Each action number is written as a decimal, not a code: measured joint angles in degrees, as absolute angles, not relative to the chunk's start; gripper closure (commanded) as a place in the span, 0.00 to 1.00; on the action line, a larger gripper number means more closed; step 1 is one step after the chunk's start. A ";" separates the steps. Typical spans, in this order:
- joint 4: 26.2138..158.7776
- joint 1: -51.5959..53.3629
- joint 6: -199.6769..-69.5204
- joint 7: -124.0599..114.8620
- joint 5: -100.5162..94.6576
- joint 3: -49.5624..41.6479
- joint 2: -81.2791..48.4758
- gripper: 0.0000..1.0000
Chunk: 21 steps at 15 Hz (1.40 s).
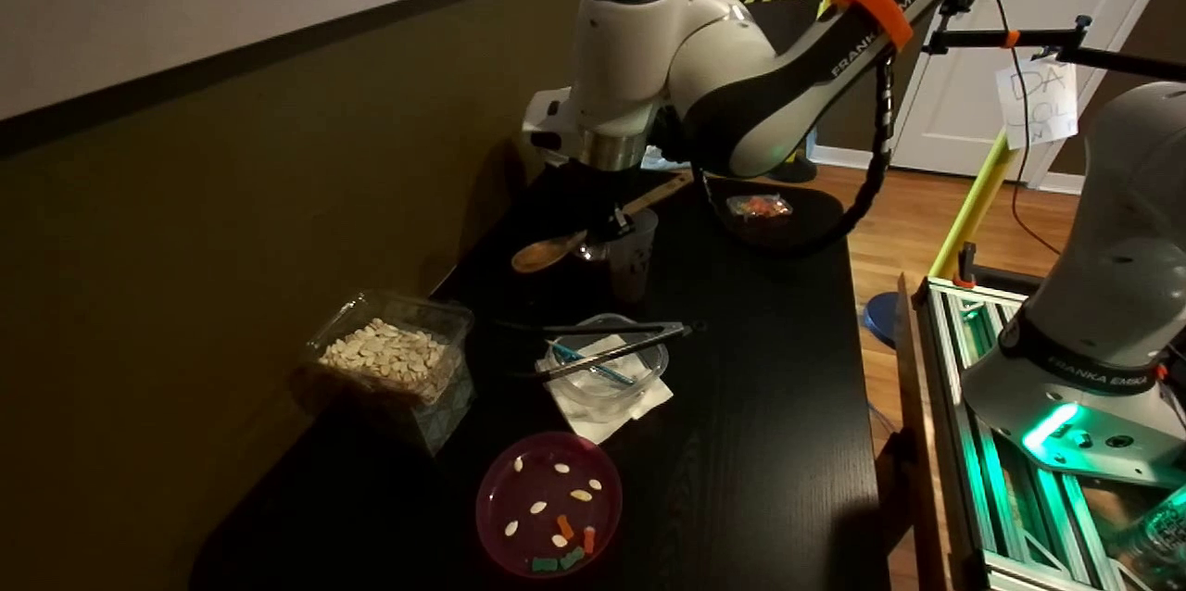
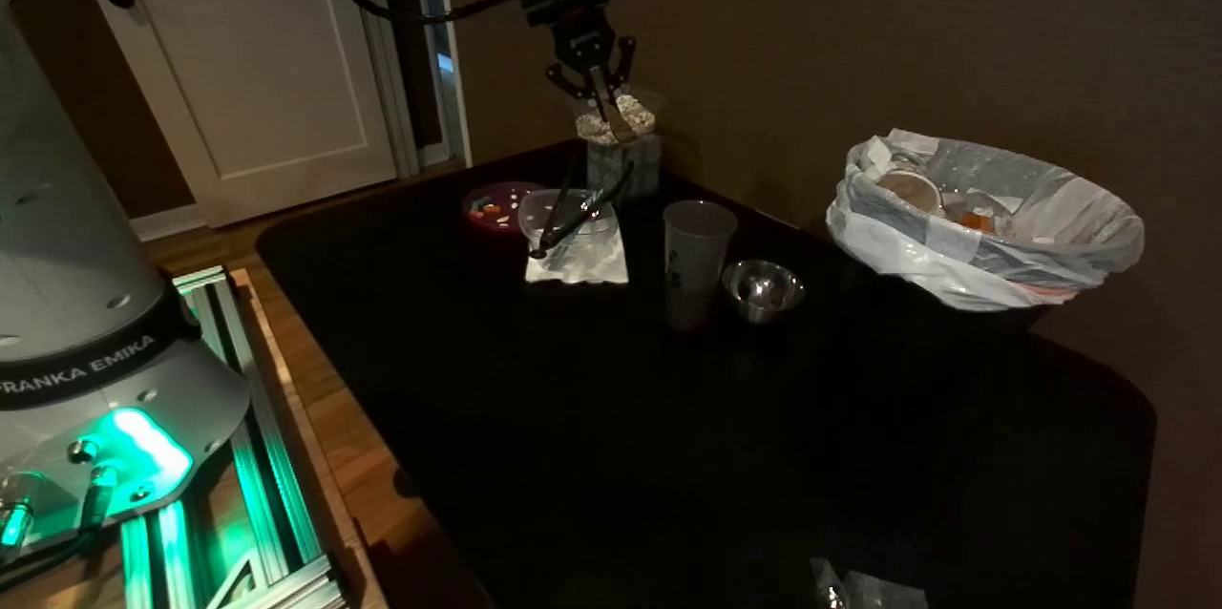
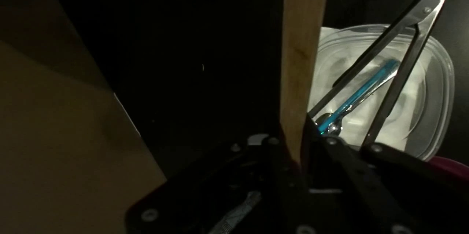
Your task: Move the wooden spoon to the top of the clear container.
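Note:
The wooden spoon (image 1: 548,253) is held in the air by my gripper (image 1: 619,222), which is shut on its handle. The spoon also shows in an exterior view (image 2: 620,124). In the wrist view its handle (image 3: 301,50) runs up from between the fingertips (image 3: 296,146); its bowl is out of view there. A low round clear container (image 1: 593,410) stands on a white napkin, also seen in the wrist view (image 3: 447,76). Black tongs (image 1: 607,354) lie across its top, and a blue-handled utensil (image 3: 366,87) lies in it. The spoon is apart from the container.
A tall clear cup (image 2: 695,275) and small metal bowl (image 2: 764,292) stand beneath the spoon area. A clear tub of pale seeds (image 1: 445,322) sits by the wall on a patterned box. A purple plate (image 1: 491,517) holds seeds and candies. A bagged bin (image 2: 955,275) stands by the wall.

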<state>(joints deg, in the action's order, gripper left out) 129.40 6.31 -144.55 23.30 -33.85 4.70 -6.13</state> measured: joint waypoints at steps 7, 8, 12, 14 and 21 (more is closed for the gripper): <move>129.28 5.27 -144.55 23.60 -33.85 4.16 -6.23 0.96; 129.21 5.30 -144.71 23.60 -33.99 4.22 -6.23 0.96; 125.89 6.31 -145.26 26.83 -36.27 5.66 -6.87 0.96; 122.06 7.41 -145.04 31.01 -36.39 7.20 -8.38 0.96; 103.03 9.95 -144.25 49.69 -35.69 11.46 -22.00 0.96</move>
